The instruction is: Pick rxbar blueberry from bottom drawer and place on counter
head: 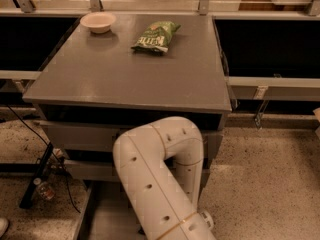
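White arm folded down in front of the drawers

We've got the grey worktop (125, 79), then the arm (160, 174) bent over the bottom drawer (107, 216). The green chip bag (156, 36) and bowl (98, 21) sit up top. The gripper is hidden behind the arm, so we can't tell its grip. The rxbar blueberry is out of sight too.

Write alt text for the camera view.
A white robot arm bends down in front of a grey drawer cabinet, its hand out of sight. On the grey counter lie a green chip bag and a pale bowl; no snack bar shows.
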`<move>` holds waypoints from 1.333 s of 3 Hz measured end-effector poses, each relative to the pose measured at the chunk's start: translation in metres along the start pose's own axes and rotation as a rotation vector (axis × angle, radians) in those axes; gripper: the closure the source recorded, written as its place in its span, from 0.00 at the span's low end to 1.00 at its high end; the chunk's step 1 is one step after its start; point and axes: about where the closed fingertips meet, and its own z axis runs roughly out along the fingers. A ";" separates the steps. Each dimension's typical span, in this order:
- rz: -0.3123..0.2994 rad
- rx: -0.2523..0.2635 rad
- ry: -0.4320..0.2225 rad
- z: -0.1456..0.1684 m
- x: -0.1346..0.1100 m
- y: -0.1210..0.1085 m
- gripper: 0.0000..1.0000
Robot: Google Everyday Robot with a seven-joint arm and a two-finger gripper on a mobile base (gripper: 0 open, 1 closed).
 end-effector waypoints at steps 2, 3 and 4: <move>-0.101 -0.133 0.044 -0.004 0.007 0.014 0.00; -0.101 -0.133 0.044 -0.004 0.007 0.014 0.00; -0.118 -0.172 0.057 -0.004 0.007 0.018 0.00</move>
